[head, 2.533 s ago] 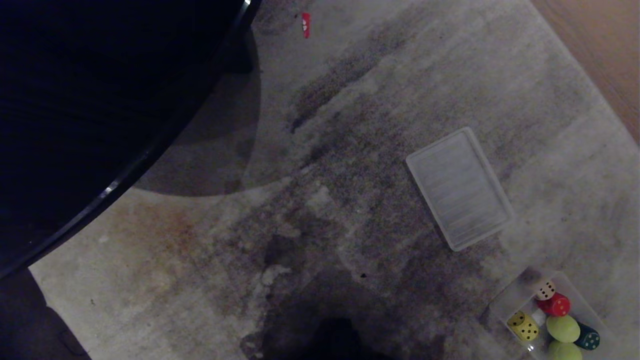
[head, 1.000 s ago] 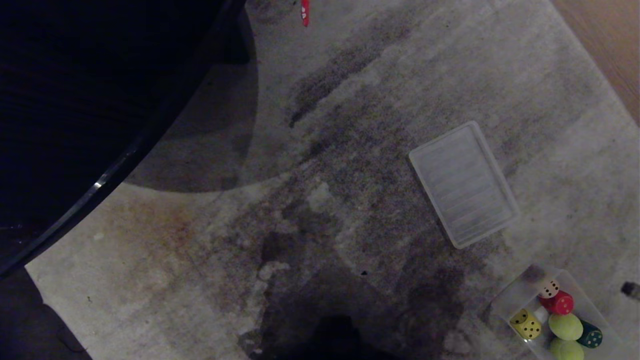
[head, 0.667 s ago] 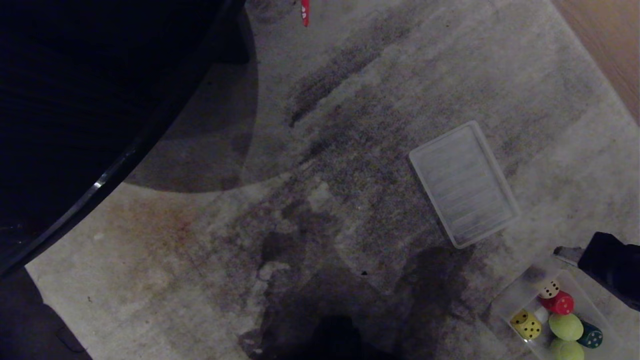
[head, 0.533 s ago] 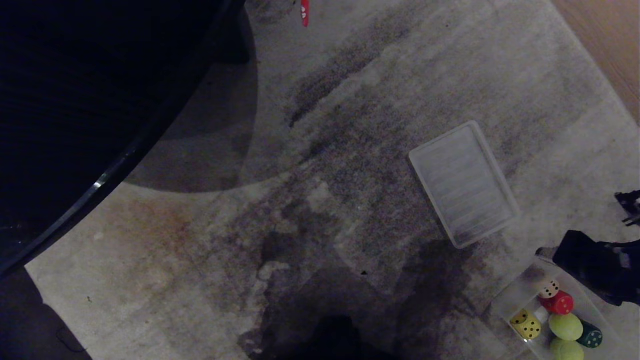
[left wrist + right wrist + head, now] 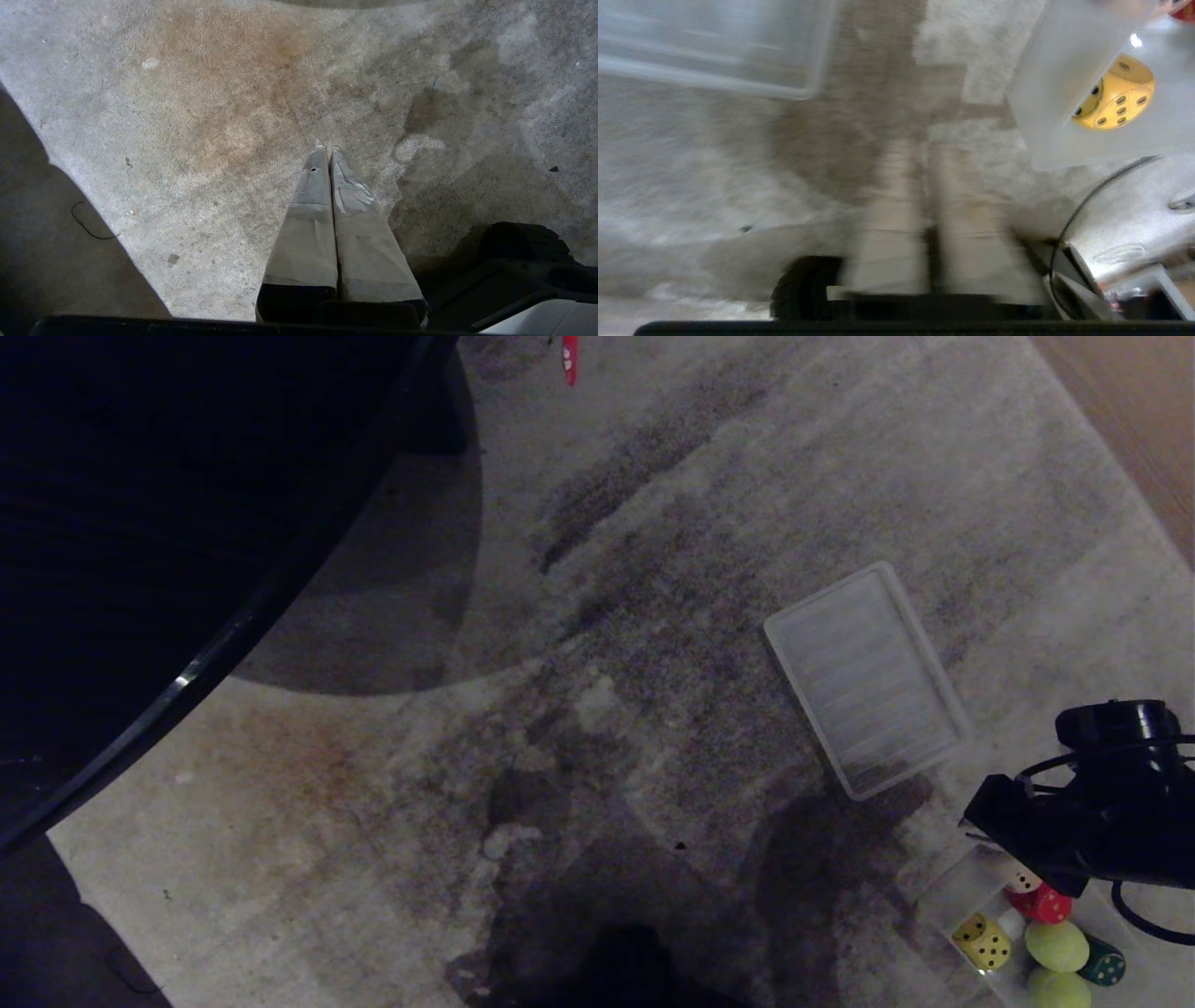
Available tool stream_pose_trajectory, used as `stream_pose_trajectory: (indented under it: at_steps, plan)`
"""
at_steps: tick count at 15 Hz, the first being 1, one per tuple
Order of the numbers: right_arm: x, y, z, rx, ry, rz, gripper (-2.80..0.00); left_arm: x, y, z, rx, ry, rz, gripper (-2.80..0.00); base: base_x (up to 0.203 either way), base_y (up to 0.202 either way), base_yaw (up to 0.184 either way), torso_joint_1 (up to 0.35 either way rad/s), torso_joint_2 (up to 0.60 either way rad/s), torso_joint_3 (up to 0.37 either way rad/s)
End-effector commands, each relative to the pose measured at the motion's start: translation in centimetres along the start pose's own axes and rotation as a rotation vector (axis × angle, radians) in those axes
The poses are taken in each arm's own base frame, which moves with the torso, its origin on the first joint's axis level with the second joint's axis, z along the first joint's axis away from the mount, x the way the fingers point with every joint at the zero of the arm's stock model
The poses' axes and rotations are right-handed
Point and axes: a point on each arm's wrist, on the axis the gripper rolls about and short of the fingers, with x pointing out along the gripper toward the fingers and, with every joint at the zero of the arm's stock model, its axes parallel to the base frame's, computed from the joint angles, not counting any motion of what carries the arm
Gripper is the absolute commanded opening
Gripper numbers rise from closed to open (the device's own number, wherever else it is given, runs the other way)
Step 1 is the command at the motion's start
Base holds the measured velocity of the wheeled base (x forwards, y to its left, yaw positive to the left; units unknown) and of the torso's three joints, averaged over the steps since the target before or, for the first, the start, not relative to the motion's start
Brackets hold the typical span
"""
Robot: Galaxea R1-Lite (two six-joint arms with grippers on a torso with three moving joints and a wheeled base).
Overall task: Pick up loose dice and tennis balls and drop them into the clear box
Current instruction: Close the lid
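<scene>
Stained carpet (image 5: 653,616); right end effector (image 5: 924,154) nearly closed, empty, beside clear box (image 5: 948,896).

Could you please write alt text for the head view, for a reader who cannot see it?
The right arm reaches in from the right, over the far end of the clear box holding dice and tennis balls on a stained grey carpet. A ribbed lid lies beside it; a dark round table fills the upper left.

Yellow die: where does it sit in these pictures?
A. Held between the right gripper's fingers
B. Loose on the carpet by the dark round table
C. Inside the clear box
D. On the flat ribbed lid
C. The yellow die lies inside the clear box, beside a tennis ball, with box wall around it.
</scene>
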Motion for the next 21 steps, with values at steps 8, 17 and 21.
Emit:
stream_pose_trajectory:
  at_steps: [8,17,21]
  plan:
    - [6.5,0.3,1.9,0.034,-0.089,-0.035,0.0,0.0,0.0,0.0,-0.001,0.003,0.001,-2.8,0.0,0.0,0.0,0.0,0.0,0.0]
    - [9.0,1.6,3.1,0.117,-0.158,0.009,0.0,0.0,0.0,0.0,-0.001,0.003,0.001,-2.8,0.0,0.0,0.0,0.0,0.0,0.0]
    - [9.7,1.6,3.3,0.119,-0.171,0.018,0.0,0.0,0.0,0.0,-0.001,0.003,0.001,-2.8,0.0,0.0,0.0,0.0,0.0,0.0]
